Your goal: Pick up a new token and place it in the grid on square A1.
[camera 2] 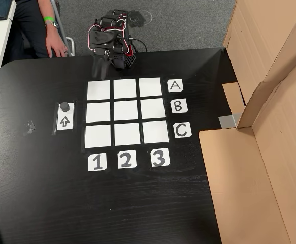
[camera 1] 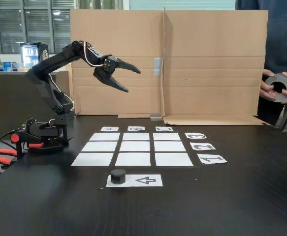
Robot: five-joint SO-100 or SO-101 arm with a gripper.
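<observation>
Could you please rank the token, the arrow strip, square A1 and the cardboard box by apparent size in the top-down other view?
Largest to smallest:
1. cardboard box
2. square A1
3. arrow strip, slightly smaller than the square
4. token

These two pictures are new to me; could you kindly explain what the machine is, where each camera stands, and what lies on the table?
The black machine is a small robot arm bolted at the table's edge. Its end effector, a two-finger claw, hangs open and empty in the air. The fixed view looks across the table from the side; the other view looks down from above. On the table lies the grid, nine white paper cells labelled A to C and 1 to 3. Beside it the token, a black puck, sits on an arrow strip. A person stands by.
</observation>
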